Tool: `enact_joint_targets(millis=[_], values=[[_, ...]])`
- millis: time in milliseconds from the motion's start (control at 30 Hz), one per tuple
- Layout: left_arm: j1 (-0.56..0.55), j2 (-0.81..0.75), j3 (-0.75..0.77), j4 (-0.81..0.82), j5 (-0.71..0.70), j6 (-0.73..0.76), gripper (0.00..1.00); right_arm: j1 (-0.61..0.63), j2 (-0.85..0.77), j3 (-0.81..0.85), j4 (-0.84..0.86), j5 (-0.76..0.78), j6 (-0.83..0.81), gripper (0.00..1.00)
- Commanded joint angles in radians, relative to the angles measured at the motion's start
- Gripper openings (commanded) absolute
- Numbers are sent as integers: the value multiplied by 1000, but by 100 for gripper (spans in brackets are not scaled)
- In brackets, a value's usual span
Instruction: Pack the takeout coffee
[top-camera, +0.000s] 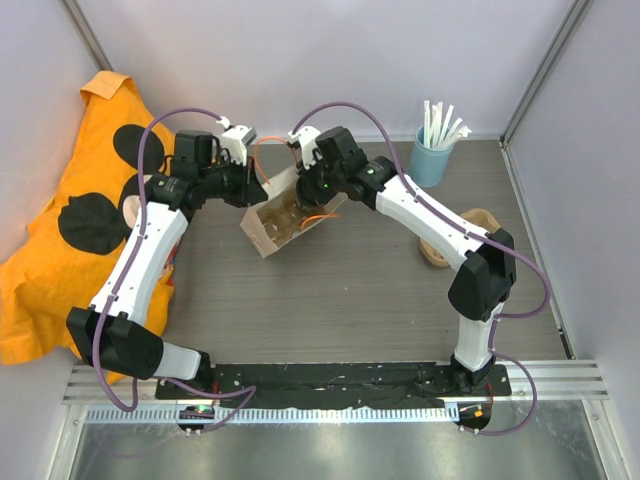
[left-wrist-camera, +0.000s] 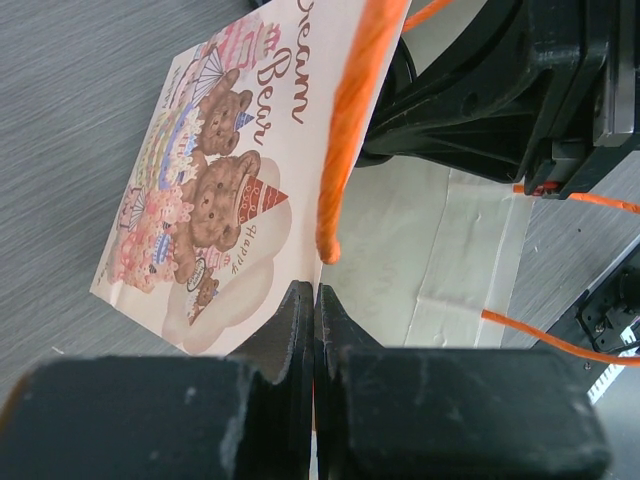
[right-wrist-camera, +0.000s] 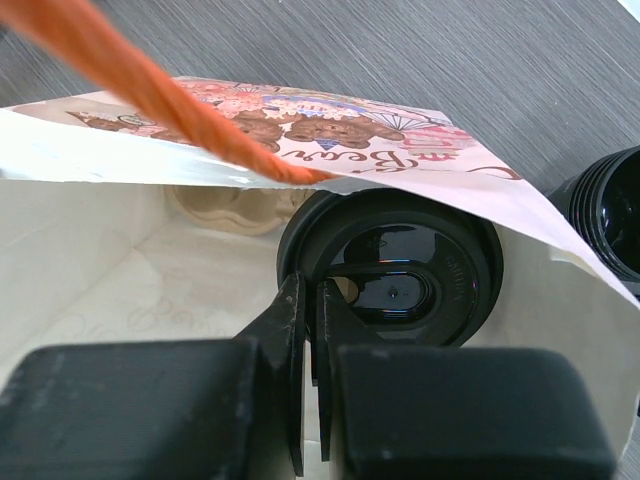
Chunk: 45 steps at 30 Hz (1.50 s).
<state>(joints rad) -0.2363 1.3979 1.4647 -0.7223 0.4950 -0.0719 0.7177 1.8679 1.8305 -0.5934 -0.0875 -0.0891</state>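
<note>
A paper bag (top-camera: 283, 218) with a teddy-bear print (left-wrist-camera: 215, 190) and orange cord handles (left-wrist-camera: 350, 120) sits open at mid-table. My left gripper (left-wrist-camera: 316, 300) is shut on the bag's top edge and holds the mouth open; in the top view it is at the bag's left side (top-camera: 250, 187). My right gripper (right-wrist-camera: 312, 300) reaches into the bag and is shut on the rim of the takeout coffee (right-wrist-camera: 400, 270), a black cup with a dark lid. The cup is inside the bag, next to a tan pulp tray (right-wrist-camera: 215, 205) on the bag's floor.
A light blue cup of white straws (top-camera: 432, 155) stands at the back right. A tan pulp tray (top-camera: 440, 250) lies behind the right arm. An orange cloth (top-camera: 40, 290) with black round shapes (top-camera: 88, 222) covers the left side. A black ribbed part (right-wrist-camera: 610, 205) shows outside the bag.
</note>
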Motion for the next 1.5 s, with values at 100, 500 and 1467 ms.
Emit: enact_joint_targets(millis=[100, 500, 1467], values=[[-6, -17, 0, 20, 1, -6, 0, 0, -10, -23, 41, 11, -3, 1], [61, 10, -47, 95, 71, -167, 0, 0, 37, -2, 44, 43, -40, 1], [167, 87, -70, 169, 20, -255, 5, -17, 217, 245, -78, 26, -61, 1]])
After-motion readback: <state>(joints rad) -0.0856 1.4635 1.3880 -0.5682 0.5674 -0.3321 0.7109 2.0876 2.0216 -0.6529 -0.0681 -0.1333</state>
